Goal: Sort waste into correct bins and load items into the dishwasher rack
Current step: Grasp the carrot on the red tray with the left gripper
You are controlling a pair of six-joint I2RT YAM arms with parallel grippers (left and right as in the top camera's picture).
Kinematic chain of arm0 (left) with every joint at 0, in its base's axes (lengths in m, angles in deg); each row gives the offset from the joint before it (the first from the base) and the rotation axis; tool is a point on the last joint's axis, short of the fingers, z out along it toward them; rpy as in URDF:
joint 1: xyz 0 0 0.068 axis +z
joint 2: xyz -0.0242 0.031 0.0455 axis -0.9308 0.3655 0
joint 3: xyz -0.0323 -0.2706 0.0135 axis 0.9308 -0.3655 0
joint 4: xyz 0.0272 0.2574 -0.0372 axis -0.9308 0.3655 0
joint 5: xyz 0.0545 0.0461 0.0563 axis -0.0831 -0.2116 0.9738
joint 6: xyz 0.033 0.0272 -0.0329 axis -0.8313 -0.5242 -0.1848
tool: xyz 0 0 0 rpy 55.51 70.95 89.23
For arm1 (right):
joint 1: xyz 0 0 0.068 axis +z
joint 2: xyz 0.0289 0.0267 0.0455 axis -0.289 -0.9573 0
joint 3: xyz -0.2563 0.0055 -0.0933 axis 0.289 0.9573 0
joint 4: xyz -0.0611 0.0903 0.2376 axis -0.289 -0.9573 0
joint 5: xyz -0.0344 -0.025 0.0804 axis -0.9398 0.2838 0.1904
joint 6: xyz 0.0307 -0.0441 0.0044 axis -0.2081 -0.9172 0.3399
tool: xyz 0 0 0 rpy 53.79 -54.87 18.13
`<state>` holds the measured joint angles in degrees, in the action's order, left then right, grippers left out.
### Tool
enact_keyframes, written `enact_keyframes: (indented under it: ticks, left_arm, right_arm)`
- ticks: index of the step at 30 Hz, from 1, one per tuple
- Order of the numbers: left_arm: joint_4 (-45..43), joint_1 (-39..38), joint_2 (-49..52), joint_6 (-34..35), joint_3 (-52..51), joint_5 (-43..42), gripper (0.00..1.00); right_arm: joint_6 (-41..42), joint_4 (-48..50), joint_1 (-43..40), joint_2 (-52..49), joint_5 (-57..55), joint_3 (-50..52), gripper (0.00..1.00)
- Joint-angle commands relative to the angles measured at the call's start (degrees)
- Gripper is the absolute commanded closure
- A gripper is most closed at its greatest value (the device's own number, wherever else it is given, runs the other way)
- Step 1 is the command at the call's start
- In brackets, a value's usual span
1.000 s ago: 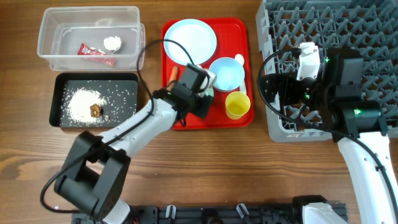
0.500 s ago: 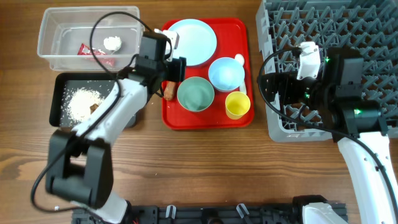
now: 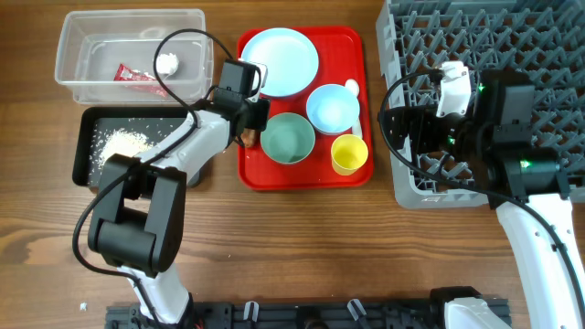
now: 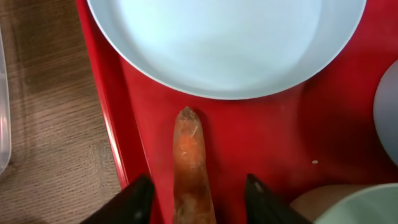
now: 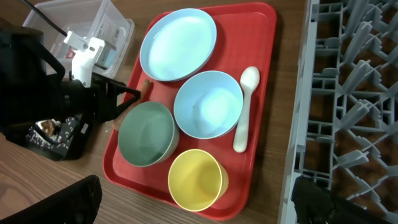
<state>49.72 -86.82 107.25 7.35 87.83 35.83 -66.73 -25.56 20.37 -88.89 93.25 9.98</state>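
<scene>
My left gripper (image 4: 196, 208) is open, its fingers on either side of the orange carrot piece (image 4: 189, 162), which lies on the red tray's left side below the pale blue plate (image 4: 224, 37). In the overhead view it (image 3: 245, 121) sits between the black tray (image 3: 87, 151) with rice (image 3: 123, 143) and the green bowl (image 3: 288, 137). The blue bowl (image 3: 333, 108), yellow cup (image 3: 349, 153) and white spoon (image 3: 353, 89) are on the red tray. My right gripper (image 3: 402, 128) is open and empty at the grey rack's (image 3: 512, 37) left edge.
The clear tub (image 3: 91, 90) at the back left holds the red wrapper (image 3: 137, 75) and the tissue ball (image 3: 166, 64). My left arm crosses the black tray's right end and hides the brown lump. The red tray's rim (image 3: 302, 181) lies close beside the rack.
My left gripper has moved left off the green bowl, which now shows, and has come over the carrot at the red tray's left side. The right arm has not moved.
</scene>
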Motion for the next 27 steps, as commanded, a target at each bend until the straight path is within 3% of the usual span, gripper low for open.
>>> enact_keyframes:
  ticks: [1,17,24,27]
  left_arm:
    - [0.2,-0.2,2.6,-0.2,0.4,1.0,0.55]
    - [4.4,-0.3,4.0,0.0,0.4,-2.1,0.57]
    - [4.3,-0.3,4.0,0.0,0.4,-2.3,0.84]
    - [4.1,-0.3,4.0,0.0,0.4,-2.3,0.88]
  right_arm:
    - [0.7,0.3,0.3,-0.2,-0.6,-1.5,0.00]
    - [0.6,0.3,0.3,-0.3,-0.6,-1.5,0.00]
    - [0.7,0.3,0.3,-0.3,-0.6,-1.5,0.00]
    - [0.6,0.3,0.3,-0.3,-0.6,-1.5,0.00]
